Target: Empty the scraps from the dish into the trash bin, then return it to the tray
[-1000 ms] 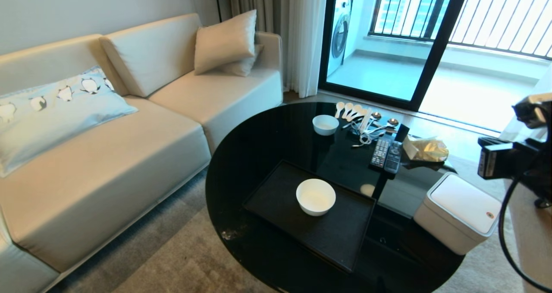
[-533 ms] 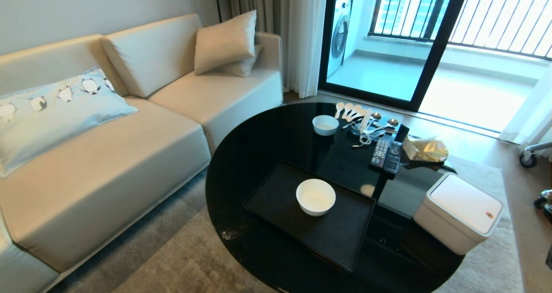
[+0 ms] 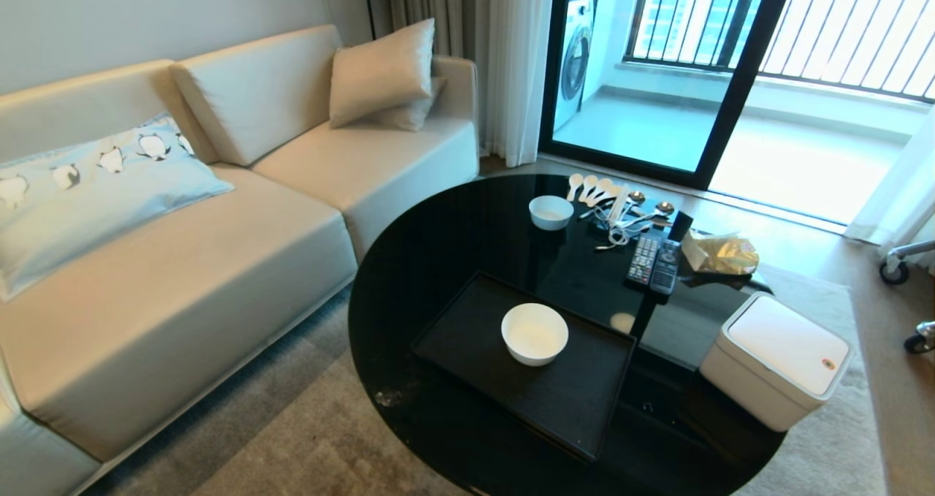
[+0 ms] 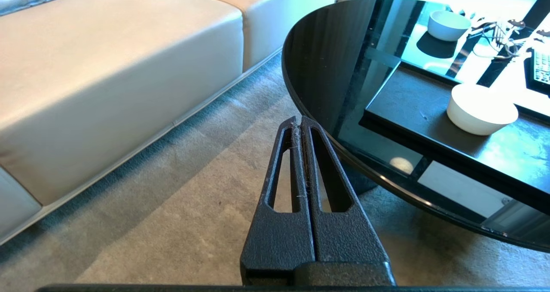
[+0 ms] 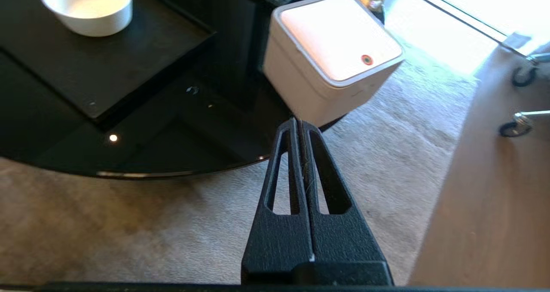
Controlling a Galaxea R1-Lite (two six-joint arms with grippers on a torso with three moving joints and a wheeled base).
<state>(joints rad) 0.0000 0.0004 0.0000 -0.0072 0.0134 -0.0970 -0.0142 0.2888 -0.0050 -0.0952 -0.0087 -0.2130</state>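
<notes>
The dish, a deep white bowl, stands upright on the matte black tray near the table's front. Its inside looks bare white; no scraps show in it. The trash bin is in view at the table's right edge. Neither gripper appears in the head view. My left gripper hangs shut over the carpet beside the table's edge, well short of the dish and tray. My right gripper is shut with nothing in it, low over the carpet, off the table's rim, with the dish and tray farther off.
The white boxy trash bin sits at the round black table's right edge. A smaller white bowl, spoons, two remotes and a golden bag lie at the back. A beige sofa runs along the left.
The right arm, seen at the right edge of the head view a second ago, has dropped out of that view. The dish and tray have not moved.
</notes>
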